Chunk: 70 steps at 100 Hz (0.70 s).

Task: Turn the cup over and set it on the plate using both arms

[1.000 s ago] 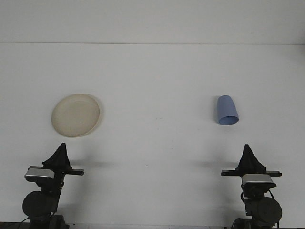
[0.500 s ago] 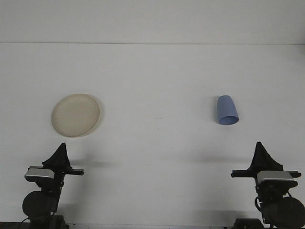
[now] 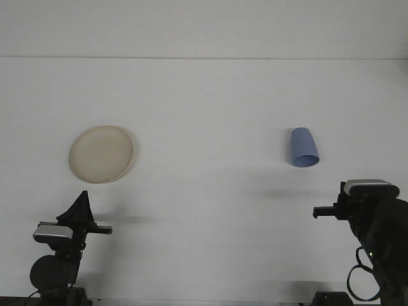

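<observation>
Lying on its side on the white table (image 3: 210,102), the blue cup (image 3: 303,148) sits in the right half of the scene, its wider open mouth turned toward the camera and slightly to the right, its narrower base pointing away. Nothing touches it. Well apart from it, across the left half of the table, rests the cream-coloured plate (image 3: 102,153), round and shallow, flat on the surface with its rim catching a soft shadow on the right side. Near the lower left corner stands the left gripper (image 3: 81,205), a dark pointed shape rising above a grey camera housing and a black joint; it is below the plate and clear of it, and its fingers appear pressed together into one closed point, holding nothing. At the lower right edge the right arm (image 3: 376,220) shows as a bulky black mass with a grey housing on top and a short bracket sticking out to the left. It is below and to the right of the cup, not touching it. Its gripper faces away from view, so whether it is open or closed cannot be told.
</observation>
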Each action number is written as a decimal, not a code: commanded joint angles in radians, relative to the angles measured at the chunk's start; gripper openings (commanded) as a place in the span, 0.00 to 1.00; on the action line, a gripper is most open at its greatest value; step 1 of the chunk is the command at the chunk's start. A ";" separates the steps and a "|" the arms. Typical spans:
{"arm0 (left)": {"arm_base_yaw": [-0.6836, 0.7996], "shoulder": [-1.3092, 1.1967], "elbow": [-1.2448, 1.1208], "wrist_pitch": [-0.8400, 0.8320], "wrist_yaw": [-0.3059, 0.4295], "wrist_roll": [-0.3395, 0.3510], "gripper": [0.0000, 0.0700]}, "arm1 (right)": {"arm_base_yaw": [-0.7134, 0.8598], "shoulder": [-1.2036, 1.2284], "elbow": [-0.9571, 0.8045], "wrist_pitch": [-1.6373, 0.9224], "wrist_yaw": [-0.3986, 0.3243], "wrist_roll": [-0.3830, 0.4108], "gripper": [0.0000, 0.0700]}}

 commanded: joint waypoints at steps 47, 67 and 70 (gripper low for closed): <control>0.001 -0.002 -0.020 0.010 0.001 -0.002 0.02 | 0.000 0.072 0.021 -0.026 0.000 0.000 0.07; 0.001 -0.002 -0.020 0.010 0.001 -0.002 0.02 | 0.000 0.072 0.021 -0.026 0.000 -0.001 0.54; 0.001 -0.002 -0.020 0.010 0.001 -0.002 0.02 | 0.000 0.072 0.021 -0.026 0.000 -0.001 0.58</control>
